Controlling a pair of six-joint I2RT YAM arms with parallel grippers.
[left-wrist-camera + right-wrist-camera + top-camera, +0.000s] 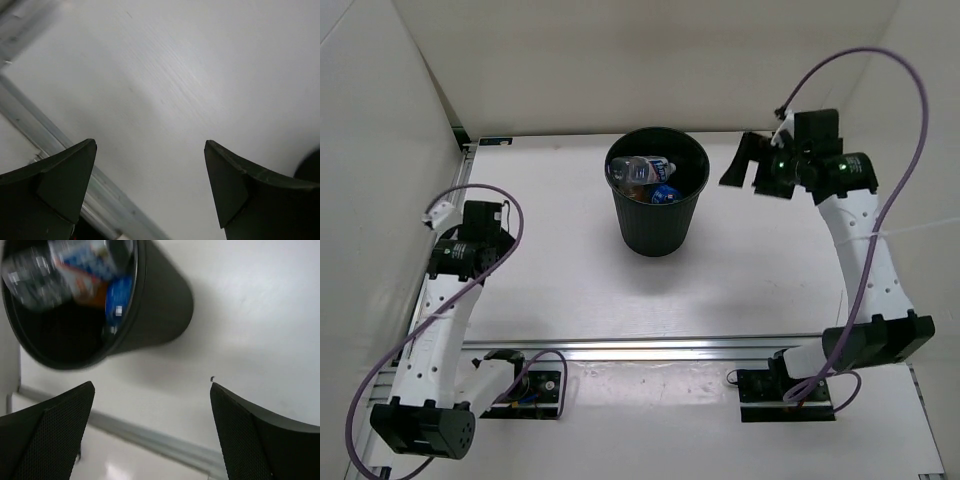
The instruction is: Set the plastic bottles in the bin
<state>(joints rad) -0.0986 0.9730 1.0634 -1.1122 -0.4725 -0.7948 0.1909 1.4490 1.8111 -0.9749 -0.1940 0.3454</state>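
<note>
The black bin [658,215] stands at the middle back of the table, upright, with plastic bottles [642,170] lying inside it; a blue label [665,194] and some orange show among them. In the right wrist view the bin [160,300] fills the upper left, and its bottles [82,265] are blurred. My right gripper [740,163] hangs open to the right of the bin's rim, with nothing between its fingers [250,435]. Over the left edge of the table my left gripper [150,165] stands open and empty.
White walls close in the table at the left, back and right. An aluminium rail [660,346] runs across the near side, another [35,125] along the left edge. The purple cable [895,150] loops above the right arm.
</note>
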